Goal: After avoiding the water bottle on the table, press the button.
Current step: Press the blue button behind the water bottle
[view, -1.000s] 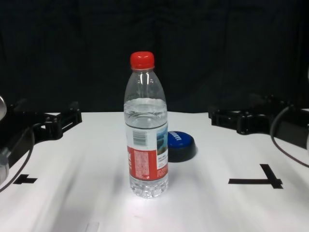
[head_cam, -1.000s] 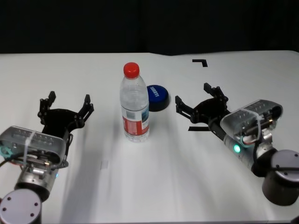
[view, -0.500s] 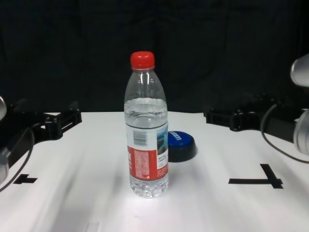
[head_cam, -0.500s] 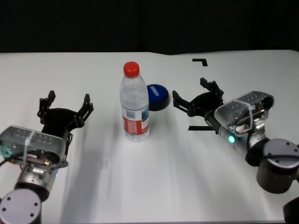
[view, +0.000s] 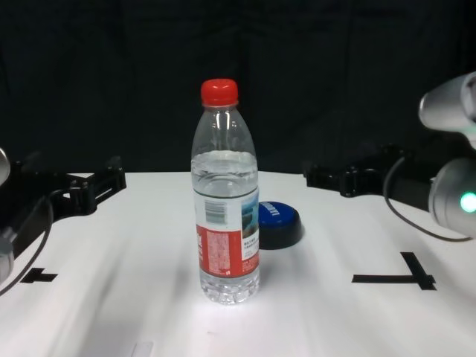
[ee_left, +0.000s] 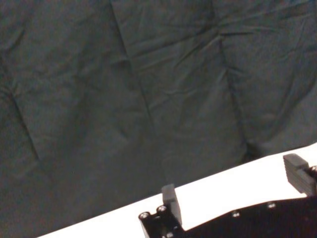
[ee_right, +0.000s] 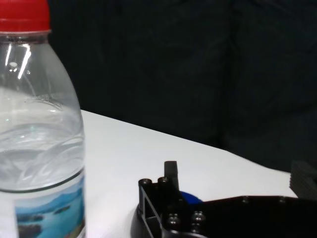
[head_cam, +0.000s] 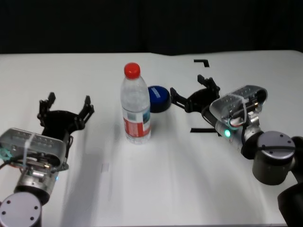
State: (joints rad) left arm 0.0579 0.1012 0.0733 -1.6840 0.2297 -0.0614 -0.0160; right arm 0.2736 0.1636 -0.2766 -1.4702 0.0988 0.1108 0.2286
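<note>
A tall clear plastic water bottle (head_cam: 136, 105) with a red cap stands mid-table (head_cam: 156, 179), partly hiding the low blue dome button (head_cam: 159, 98) just behind. The right tool (head_cam: 190, 93) hovers beside it, seemingly apart, fingers spread. The left tool (head_cam: 66, 106) rests spread, well away.

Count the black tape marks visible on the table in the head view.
2: a corner mark near the table's far right, and a strip half hidden under the right arm. Others may be hidden.

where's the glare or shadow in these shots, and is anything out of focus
Head view: table evenly bright, faint shadow by the water bottle. Chest view: soft streaks on the tabletop, bright patch under the bottle. Right wrist view: bottle close and soft-edged, small highlights near its shoulder; right pincer dark, little detail.
</note>
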